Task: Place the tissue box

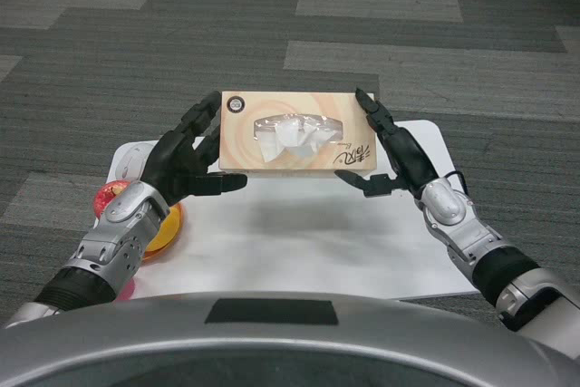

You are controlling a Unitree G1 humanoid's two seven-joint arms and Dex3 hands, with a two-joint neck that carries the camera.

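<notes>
A tan tissue box [297,130] with white tissue showing through its top slot hangs above the white table [299,233], lying flat with its long side across the view. My left hand [188,159] presses against its left end and my right hand [391,149] against its right end, so the box is held between both. The fingers of each hand point forward along the box's short sides, thumbs curled under its near edge. The box casts a faint shadow on the table below.
An orange dish [165,228] and a red round object [111,195] sit at the table's left edge, partly behind my left forearm. A white object [132,162] lies at the far left corner. Grey carpet surrounds the small table.
</notes>
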